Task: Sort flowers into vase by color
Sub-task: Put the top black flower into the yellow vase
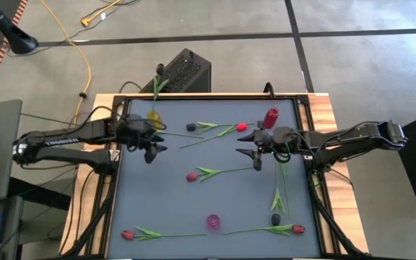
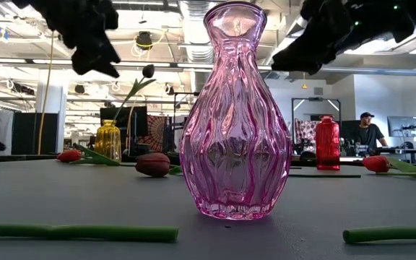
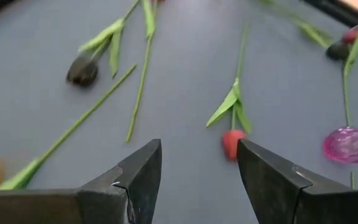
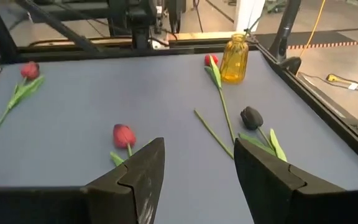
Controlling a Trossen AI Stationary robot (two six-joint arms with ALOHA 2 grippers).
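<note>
Both arms are matte black with chunky joints; the left arm (image 1: 63, 141) has white lettering down its side, and the wedge-shaped fingers (image 3: 135, 180) are dark.

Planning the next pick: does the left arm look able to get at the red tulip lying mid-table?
Probably yes. The left gripper hangs open above the mat, and the red tulip lies flat with bare mat around its head; nothing stands between them.

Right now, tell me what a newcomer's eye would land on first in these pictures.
The pink glass vase fills the low view, standing upright near the table's front edge. Around it, red and dark tulips lie scattered flat on the grey tabletop, while one dark tulip already stands in the yellow vase at the back left. Both arms hover above, left gripper and right gripper open and empty.
</note>
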